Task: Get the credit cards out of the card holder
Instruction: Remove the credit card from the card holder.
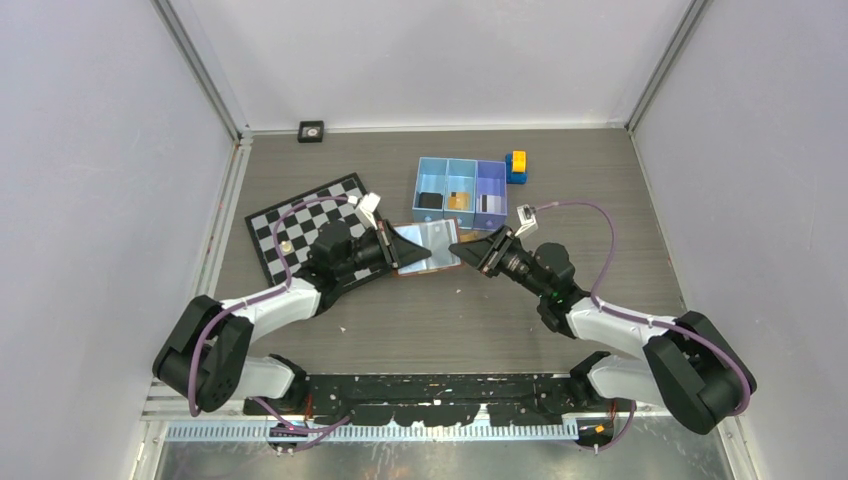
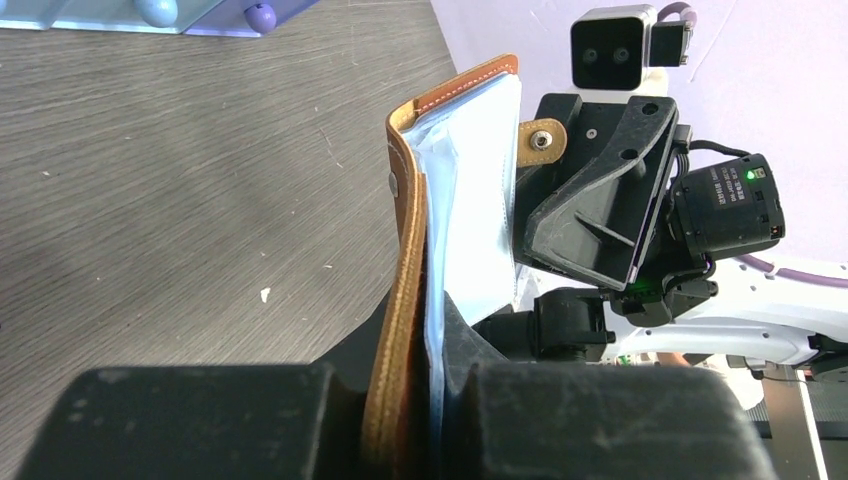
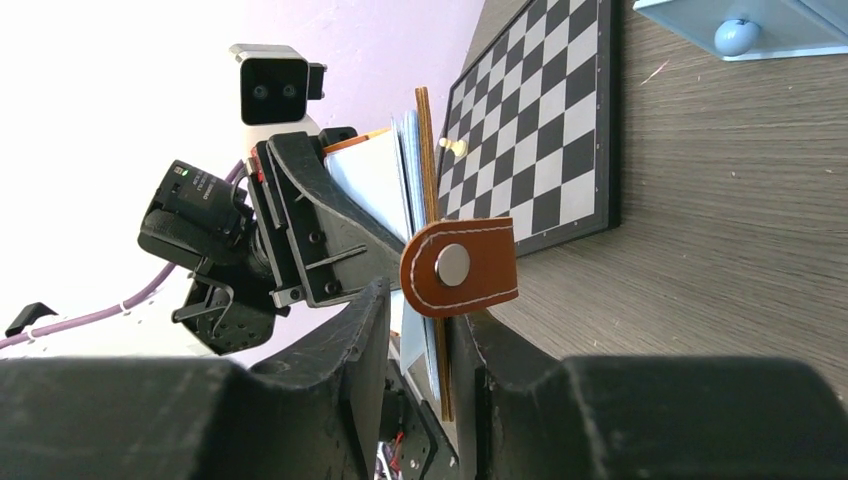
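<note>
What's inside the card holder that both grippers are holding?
Inside the card holder, between its brown covers, pale blue plastic sleeves show. Whether anything is tucked in them cannot be told; the wrist views see them almost edge-on.

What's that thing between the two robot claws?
The brown card holder, held open in the air. The left gripper and the right gripper each clamp one end of it, which shows best in the top view.
</note>
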Controlling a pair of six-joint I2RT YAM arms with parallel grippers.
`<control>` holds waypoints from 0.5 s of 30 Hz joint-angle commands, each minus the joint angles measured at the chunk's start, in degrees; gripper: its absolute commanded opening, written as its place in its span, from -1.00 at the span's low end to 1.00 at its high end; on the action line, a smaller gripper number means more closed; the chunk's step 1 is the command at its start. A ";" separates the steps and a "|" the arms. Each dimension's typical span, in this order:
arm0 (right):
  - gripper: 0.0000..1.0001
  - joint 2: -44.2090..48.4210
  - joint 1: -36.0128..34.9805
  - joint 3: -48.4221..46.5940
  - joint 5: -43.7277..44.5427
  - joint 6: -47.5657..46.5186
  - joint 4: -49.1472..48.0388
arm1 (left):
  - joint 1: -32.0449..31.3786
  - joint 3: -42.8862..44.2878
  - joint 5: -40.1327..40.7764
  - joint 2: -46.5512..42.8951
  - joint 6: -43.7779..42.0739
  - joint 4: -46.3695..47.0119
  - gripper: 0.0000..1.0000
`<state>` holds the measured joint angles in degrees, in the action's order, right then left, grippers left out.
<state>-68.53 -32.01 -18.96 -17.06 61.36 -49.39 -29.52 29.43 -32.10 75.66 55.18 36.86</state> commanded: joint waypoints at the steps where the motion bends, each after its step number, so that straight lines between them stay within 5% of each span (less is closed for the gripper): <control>1: -0.35 1.80 0.57 -0.07 1.82 -0.20 -5.20 | -0.06 1.02 -1.99 -0.22 -0.43 2.54 -1.00; 12: -0.85 -0.76 0.54 0.10 -1.38 1.36 -10.96 | -0.10 0.88 -3.65 0.47 1.38 5.46 -1.00; 15: -0.83 -1.01 0.55 -0.16 -2.34 1.47 -11.38 | -0.10 0.87 -3.84 0.46 1.41 5.51 -1.00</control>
<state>-69.32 -31.57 -18.31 -18.02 61.87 -53.12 -29.45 29.43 -33.17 75.79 56.66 39.18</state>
